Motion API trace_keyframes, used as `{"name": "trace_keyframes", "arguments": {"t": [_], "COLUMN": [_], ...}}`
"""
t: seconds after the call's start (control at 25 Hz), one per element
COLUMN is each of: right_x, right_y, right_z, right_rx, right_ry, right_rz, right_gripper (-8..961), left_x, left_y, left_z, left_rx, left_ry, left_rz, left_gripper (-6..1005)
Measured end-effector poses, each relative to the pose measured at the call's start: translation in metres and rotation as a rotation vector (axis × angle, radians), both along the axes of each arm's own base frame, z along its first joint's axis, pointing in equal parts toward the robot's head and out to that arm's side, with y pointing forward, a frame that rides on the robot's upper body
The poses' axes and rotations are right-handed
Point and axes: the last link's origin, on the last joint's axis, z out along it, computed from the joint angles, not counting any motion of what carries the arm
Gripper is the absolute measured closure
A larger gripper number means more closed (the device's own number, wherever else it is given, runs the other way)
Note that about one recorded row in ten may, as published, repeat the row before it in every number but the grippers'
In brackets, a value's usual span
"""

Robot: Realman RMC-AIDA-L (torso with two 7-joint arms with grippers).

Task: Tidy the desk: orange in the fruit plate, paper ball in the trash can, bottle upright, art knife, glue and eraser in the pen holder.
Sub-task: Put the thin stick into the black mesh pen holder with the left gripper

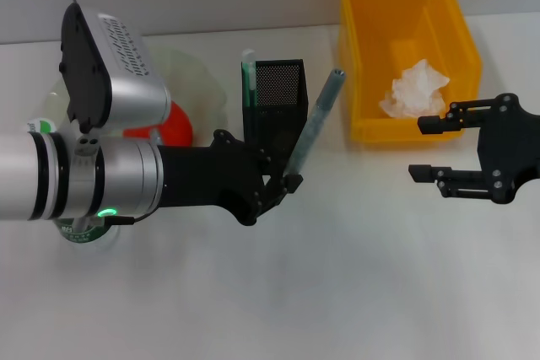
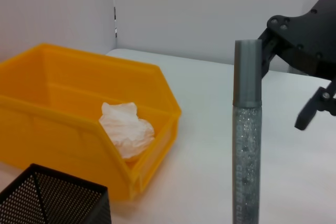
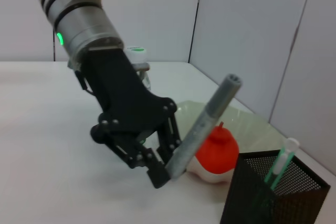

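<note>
Left gripper (image 1: 291, 181) fingers clamped the grey glitter glue stick (image 1: 314, 128) beside the black mesh pen holder (image 1: 277, 99). It should lift, centre over the opening, then lower. Right gripper (image 1: 423, 147) hung open.

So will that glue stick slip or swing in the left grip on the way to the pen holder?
The glue stick looks stiff, so probably no flopping. The left gripper pinches only its bottom end, so it may pivot. Its smooth round body could slip, and would likely roll if dropped beside the pen holder.

Glittery grey glue stick (image 1: 314, 124), black mesh pen holder (image 1: 278, 100), glossy plastic bin (image 1: 363, 56).
</note>
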Motion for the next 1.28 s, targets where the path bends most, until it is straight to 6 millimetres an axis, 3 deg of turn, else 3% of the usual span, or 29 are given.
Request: {"name": "trace_keyframes", "arguments": {"t": [0.28, 0.56, 0.64, 0.92, 1.28], "right_x": [-0.01, -0.024, -0.036, -0.061, -0.076], "right_y": [0.002, 0.004, 0.006, 0.01, 0.013], "right_z": [-0.002, 0.004, 0.006, 0.003, -0.004], "right_rx": [-0.023, -0.018, -0.004, 0.015, 0.006], "right_ry": [-0.109, -0.36, -0.476, -0.622, -0.664], "right_rz": [0.03, 0.051, 0.064, 0.106, 0.14], "right_gripper": [374, 374, 375, 375, 376], "left_x": [0.001, 0.008, 0.008, 0.017, 0.016], "left_y": [0.018, 0.029, 0.029, 0.028, 0.027], "left_z": [-0.001, -0.007, -0.008, -0.009, -0.01], "left_rx": [0.011, -0.019, -0.021, -0.053, -0.065], "left_ry": [0.084, 0.206, 0.209, 0.229, 0.282], "left_rz": [0.025, 0.002, 0.0, -0.033, -0.047], "left_gripper": [837, 837, 837, 837, 837]}}
